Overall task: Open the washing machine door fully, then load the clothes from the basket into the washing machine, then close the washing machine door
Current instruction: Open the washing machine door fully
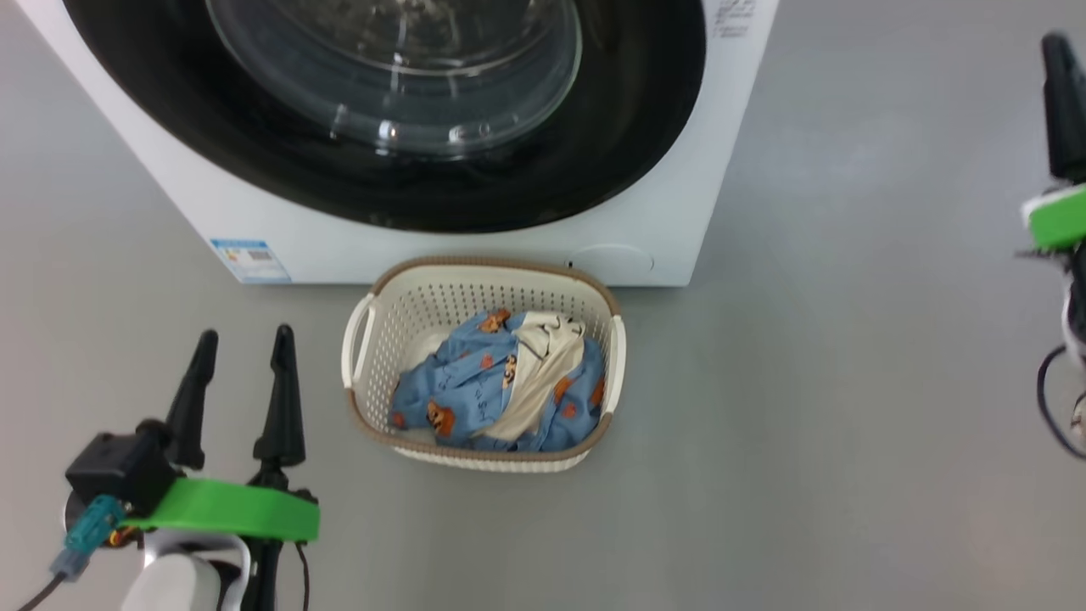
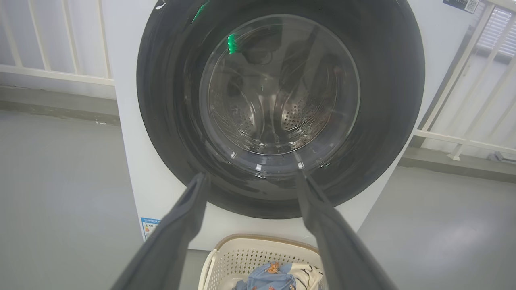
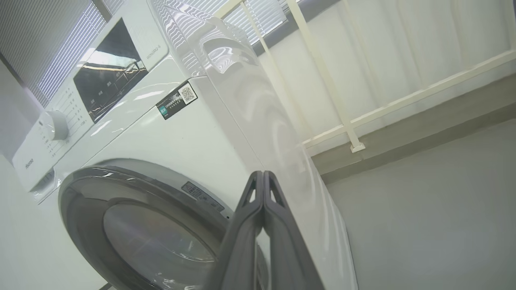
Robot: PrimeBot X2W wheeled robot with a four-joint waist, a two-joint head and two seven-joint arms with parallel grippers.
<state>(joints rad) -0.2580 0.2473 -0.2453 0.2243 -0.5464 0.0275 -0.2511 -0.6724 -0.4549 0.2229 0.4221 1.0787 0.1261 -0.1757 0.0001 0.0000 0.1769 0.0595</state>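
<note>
Left claw (image 1: pixel 245 333) spread wide, empty, right claw (image 3: pixel 263 174) pressed together, empty, one basket (image 1: pixel 475 301), one washing machine (image 1: pixel 339 250)

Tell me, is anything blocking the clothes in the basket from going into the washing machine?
Yes. The washing machine door is only slightly ajar, closing off the way in for the clothes in the basket before it. It must swing open first.

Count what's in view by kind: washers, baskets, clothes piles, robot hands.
washing machine: 1
basket: 1
clothes pile: 1
hands: 2 (left hand, right hand)
Total: 5
</note>
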